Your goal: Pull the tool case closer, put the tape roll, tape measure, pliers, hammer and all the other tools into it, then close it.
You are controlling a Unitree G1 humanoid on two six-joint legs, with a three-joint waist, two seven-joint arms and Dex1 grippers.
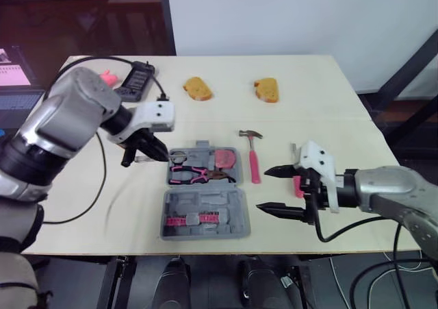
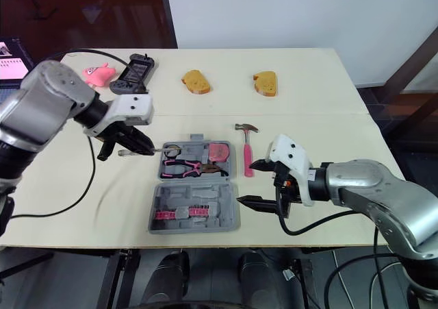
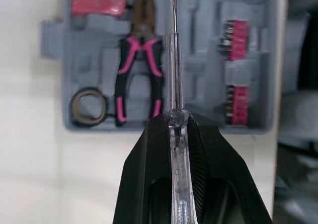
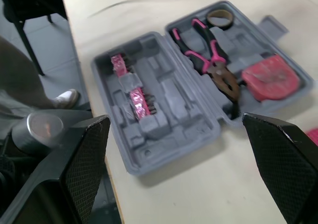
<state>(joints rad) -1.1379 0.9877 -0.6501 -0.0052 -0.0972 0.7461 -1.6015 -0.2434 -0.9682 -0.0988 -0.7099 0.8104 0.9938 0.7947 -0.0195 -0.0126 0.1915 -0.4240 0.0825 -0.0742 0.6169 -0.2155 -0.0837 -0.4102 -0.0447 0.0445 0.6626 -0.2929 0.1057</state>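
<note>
The grey tool case [image 1: 205, 203] lies open at the table's front middle. Its far half holds the tape roll [image 1: 178, 158], pink-handled pliers [image 1: 195, 175] and red tape measure [image 1: 224, 158]. Pink bit strips [image 1: 195, 218] sit in the near half. The pink-handled hammer [image 1: 252, 155] lies on the table just right of the case. My left gripper [image 1: 154, 151] hovers at the case's far left corner, shut on a clear-handled screwdriver [image 3: 173, 60] whose shaft points over the case. My right gripper [image 1: 263, 189] stands open right of the case, empty. A small pink thing [image 1: 298, 186] lies partly hidden behind it.
Two yellow sponge-like pieces [image 1: 197, 88] [image 1: 267, 90] lie at the back of the table. A black device [image 1: 135, 77] and a pink toy [image 1: 108, 78] sit at the back left. A laptop [image 1: 17, 83] stands off the left edge.
</note>
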